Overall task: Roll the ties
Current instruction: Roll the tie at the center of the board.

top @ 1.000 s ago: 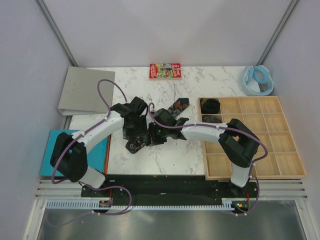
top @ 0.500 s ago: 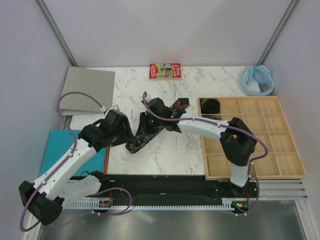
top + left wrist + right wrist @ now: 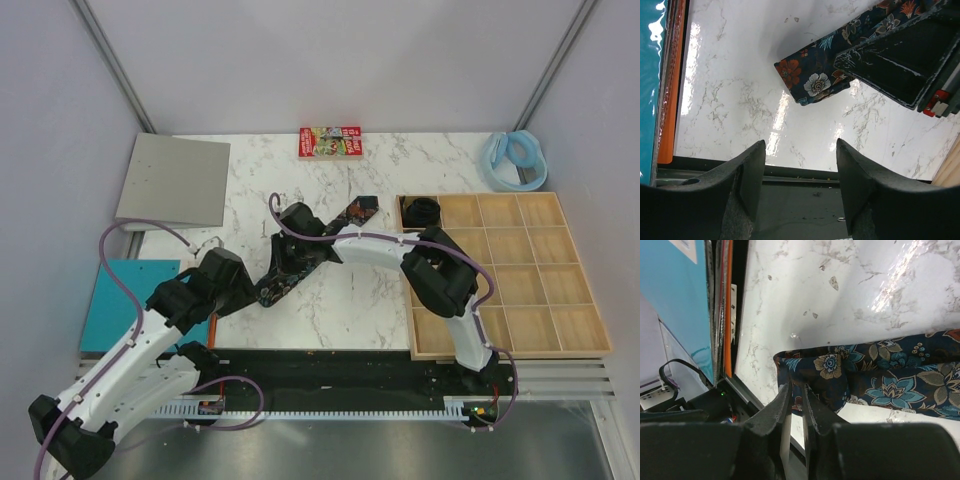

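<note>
Top: floral tie (image 3: 268,292) lies diagonally on marble table (image 3: 350,310), R gripper (image 3: 283,272) over its near end, L gripper (image 3: 240,290) just beside. L wrist: L jaws spread wide, nothing btwn, tie end ahead on the marble. R wrist: R jaws nearly together at tie's folded end; can't tell if pinching.

Marble-patterned tabletop (image 3: 730,100) is showing glossy glare; floral tie (image 3: 812,82) is looking matt, woven cloth; compartment tray (image 3: 565,285) is appearing wooden.
</note>
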Controlling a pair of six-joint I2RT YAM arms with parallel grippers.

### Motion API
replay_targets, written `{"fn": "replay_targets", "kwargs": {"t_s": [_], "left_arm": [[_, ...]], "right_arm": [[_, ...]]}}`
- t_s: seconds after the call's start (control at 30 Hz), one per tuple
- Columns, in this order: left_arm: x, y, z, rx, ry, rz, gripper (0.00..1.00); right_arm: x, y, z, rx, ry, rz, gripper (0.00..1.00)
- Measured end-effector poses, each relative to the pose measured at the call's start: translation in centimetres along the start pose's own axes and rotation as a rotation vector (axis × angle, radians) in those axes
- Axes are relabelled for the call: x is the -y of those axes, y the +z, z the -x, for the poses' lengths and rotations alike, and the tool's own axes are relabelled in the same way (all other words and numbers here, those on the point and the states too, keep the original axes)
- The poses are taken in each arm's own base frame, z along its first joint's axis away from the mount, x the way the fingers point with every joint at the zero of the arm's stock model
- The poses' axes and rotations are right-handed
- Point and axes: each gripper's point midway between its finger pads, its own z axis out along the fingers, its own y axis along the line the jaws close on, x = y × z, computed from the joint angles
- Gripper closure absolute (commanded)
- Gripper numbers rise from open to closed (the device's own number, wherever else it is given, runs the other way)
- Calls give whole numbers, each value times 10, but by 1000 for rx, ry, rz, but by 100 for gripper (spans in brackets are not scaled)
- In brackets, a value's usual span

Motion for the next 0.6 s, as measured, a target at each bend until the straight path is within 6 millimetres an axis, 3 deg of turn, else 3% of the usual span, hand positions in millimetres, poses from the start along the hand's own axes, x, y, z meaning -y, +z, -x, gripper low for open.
{"fn": "replay_targets", "kwargs": {"t_s": [0.23,0.43,0.6], "left_arm": [[3,8,-2,-14,-8,9,36],[6,17,-2,-17,-7,12,36],[6,28,-7,-28,-6,16,36]], "right_arm": [[14,6,1,-6,4,-18,81],[44,5,1,-12,29,-57,83],[49,7,2,3,30,-44,85]]}}
